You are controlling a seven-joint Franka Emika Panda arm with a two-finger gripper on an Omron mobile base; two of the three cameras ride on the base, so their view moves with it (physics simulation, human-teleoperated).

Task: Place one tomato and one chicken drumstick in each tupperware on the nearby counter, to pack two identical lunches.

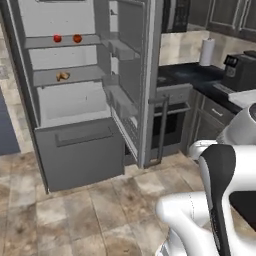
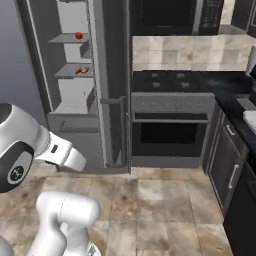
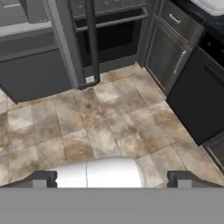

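Note:
Two red tomatoes rest on an upper shelf of the open fridge; one tomato is seen from the right base. Two golden-brown chicken drumsticks lie on the shelf below. A pale tupperware sits on the black counter at the right. My gripper is open, nothing between its fingertips, hanging over the tiled floor far from the fridge and the counter.
The fridge door stands swung open beside the oven and stove top. A black coffee machine and a paper towel roll stand on the counter. Dark cabinet fronts line the right side.

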